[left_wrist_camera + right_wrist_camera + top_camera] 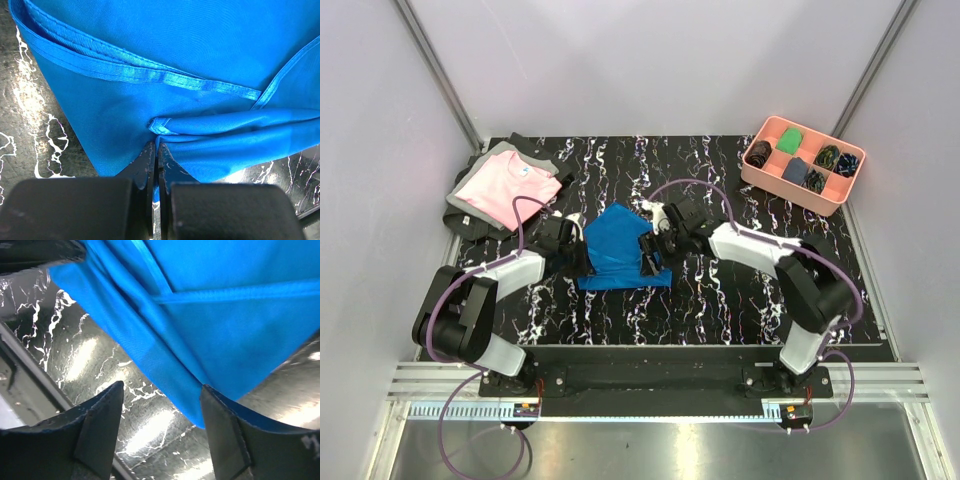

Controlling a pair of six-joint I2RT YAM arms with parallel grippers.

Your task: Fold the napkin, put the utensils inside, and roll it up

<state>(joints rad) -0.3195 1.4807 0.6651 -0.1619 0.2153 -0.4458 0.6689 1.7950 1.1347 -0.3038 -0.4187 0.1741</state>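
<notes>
The blue napkin lies partly folded on the black marbled table, between the two arms. My left gripper is at its left edge. In the left wrist view that gripper is shut on a pinched fold of the napkin, whose hemmed edges cross above. My right gripper is at the cloth's right side. In the right wrist view it stands open, with a corner of the napkin lying by its right finger and bare table showing in the gap. The utensils are out of view.
A folded pink shirt lies on grey and black cloths at the back left. A pink compartment tray with small cloth bundles stands at the back right. White walls enclose the table.
</notes>
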